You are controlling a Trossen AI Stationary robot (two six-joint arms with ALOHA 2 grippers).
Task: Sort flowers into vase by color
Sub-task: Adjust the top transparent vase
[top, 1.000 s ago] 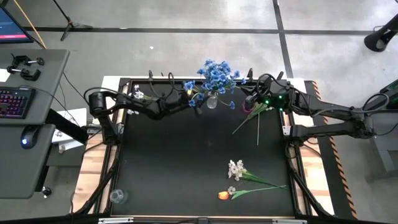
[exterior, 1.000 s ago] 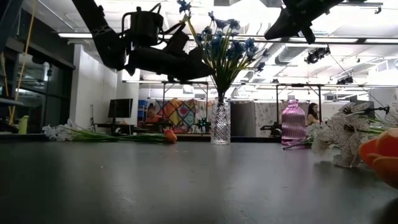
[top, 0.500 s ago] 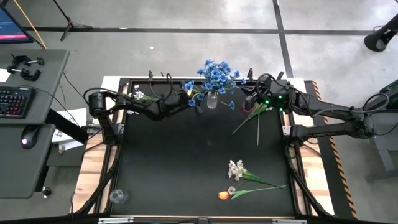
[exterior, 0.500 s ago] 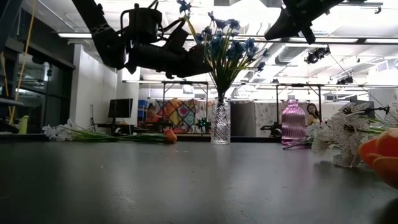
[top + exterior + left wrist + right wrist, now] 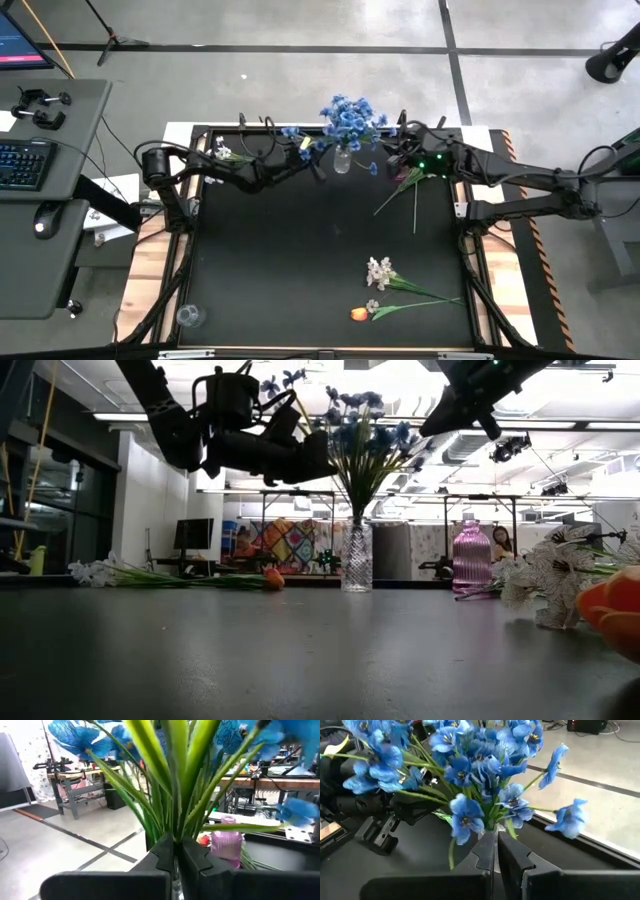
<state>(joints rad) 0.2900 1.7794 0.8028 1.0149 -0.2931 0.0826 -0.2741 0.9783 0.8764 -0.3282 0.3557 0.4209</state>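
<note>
Black desk (image 5: 300,260): blue flowers (image 5: 348,118) stand in a clear vase (image 5: 342,162) at the far edge. Left pincer (image 5: 312,160) clenched on their stems; right pincer (image 5: 392,155) clenched, empty, just right.

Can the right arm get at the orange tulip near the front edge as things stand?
Probably yes. The right claw is shut by the blue flowers at the back and seems to hold nothing. The orange tulip lies on the right half of the table, beside a white spray, with nothing over it.
</note>
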